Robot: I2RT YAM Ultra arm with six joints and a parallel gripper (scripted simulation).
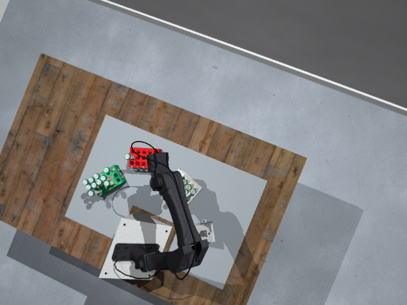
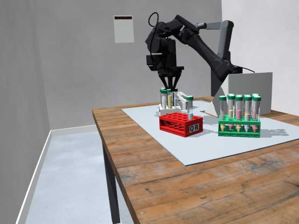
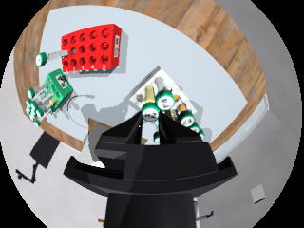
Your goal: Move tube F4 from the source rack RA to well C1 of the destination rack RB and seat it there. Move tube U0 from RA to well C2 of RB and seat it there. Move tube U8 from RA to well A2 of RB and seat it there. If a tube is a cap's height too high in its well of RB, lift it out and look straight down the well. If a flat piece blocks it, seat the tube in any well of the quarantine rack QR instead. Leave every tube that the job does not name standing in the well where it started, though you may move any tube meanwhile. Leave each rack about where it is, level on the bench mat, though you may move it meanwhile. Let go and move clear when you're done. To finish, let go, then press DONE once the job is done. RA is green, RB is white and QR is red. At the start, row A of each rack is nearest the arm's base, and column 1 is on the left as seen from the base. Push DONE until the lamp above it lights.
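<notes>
The jaws are clamped on the green cap of a tube (image 2: 169,99) standing in the white rack RB (image 2: 169,110), with the gripper (image 2: 169,88) pointing straight down over it (which well cannot be told). The red rack QR (image 2: 180,124) nearby holds one tube (image 2: 189,107); the green rack RA (image 2: 238,127) stands well apart.

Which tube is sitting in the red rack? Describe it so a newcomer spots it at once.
Start at the grey bench mat and find the red rack marked QR, between the white rack and the green one. The middle well of its end column holds a single green-capped tube with pale blue fill, the only tube in that rack.
</notes>
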